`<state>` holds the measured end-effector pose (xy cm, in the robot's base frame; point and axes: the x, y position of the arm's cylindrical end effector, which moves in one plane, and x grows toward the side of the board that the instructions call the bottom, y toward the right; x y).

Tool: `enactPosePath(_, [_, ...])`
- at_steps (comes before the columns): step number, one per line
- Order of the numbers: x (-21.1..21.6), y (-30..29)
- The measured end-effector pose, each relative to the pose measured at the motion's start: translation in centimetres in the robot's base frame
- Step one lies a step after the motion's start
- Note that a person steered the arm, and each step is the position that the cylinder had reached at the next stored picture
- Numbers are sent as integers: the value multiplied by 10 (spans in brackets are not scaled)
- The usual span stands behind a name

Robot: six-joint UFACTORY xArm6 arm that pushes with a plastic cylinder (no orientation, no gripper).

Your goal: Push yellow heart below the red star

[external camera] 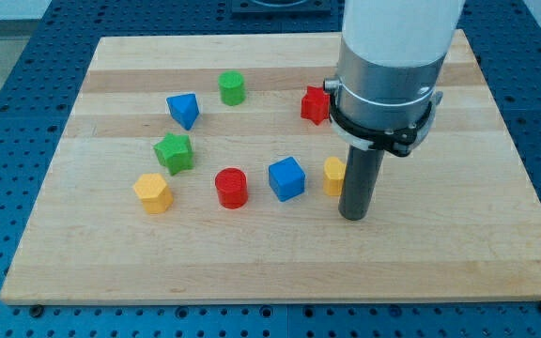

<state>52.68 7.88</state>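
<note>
The yellow heart (pixel 333 175) lies right of centre on the wooden board, its right part hidden behind my rod. The red star (pixel 315 105) sits above it toward the view's top, partly covered by the arm's body. My tip (pixel 352 216) rests on the board just right of and slightly below the yellow heart, touching or nearly touching it.
A blue cube (pixel 286 177) sits just left of the heart, a red cylinder (pixel 232 187) further left. A yellow hexagon block (pixel 152 192), a green star (pixel 174 152), a blue block (pixel 184 109) and a green cylinder (pixel 232 87) lie at the left. The wooden board (pixel 458 253) has edges all around.
</note>
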Motion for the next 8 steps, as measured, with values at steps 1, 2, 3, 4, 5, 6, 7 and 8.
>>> enactPosePath(1, [-6, 0])
enactPosePath(2, [-15, 0])
enactPosePath(3, [-25, 0])
enactPosePath(4, [-30, -1])
enactPosePath(5, [-28, -11])
enactPosePath(6, [-25, -26])
enactPosePath(7, [-27, -26])
enactPosePath(8, [-34, -26])
